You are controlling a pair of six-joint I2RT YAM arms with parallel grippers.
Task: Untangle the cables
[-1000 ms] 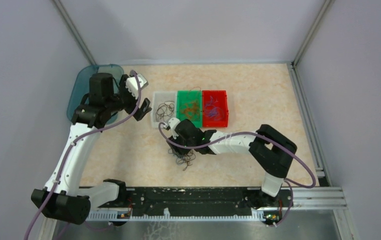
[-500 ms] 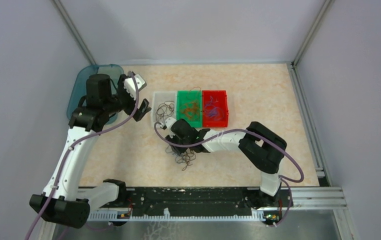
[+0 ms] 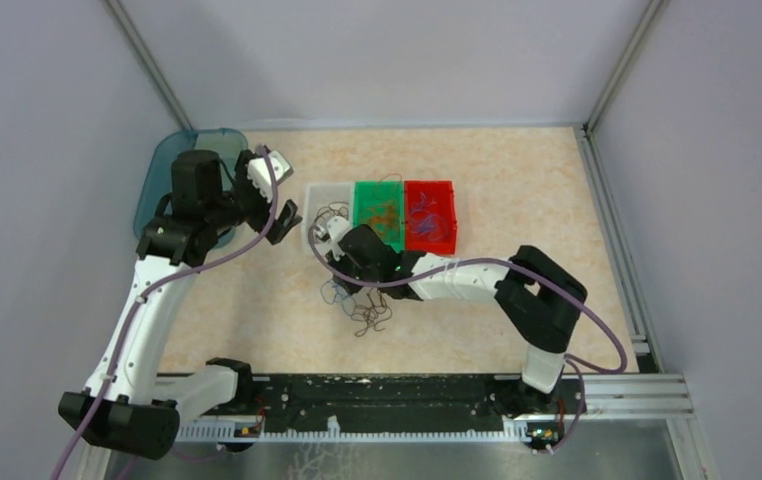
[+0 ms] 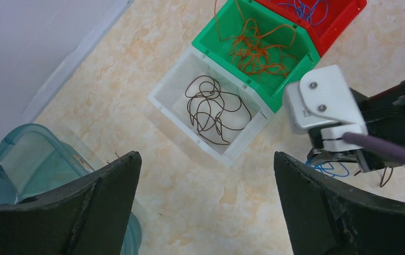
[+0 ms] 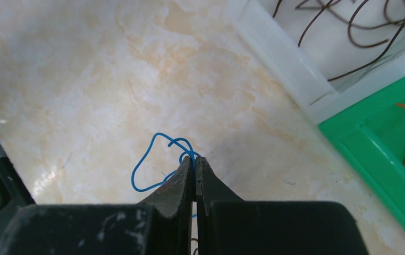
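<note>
Clearance, tabletop [image 3: 527,180]: open right of the red bin [image 3: 447,200] and beyond the row.
Obstacles: white bin [image 3: 309,215], green bin [image 3: 365,195] and red bin touching in a row; right arm [image 3: 457,283] stretched before them over heaped cables [image 3: 369,312]; teal tub [image 3: 172,160] far left.

white plastic bin [image 3: 309,215] left; green plastic bin [image 3: 378,184] middle; red plastic bin [image 3: 429,184] right | tangled thin cables [image 3: 369,312] on beige table [image 3: 517,180] before left two bins

Our left arm [image 3: 137,310] reaches forward with the left claw [image 4: 205,159] spread wide, fingers [image 4: 99,202] well apart. Our right arm [image 3: 457,283] stretches leftward, the right claw [image 5: 194,161] pinched tight and angled down.
</note>
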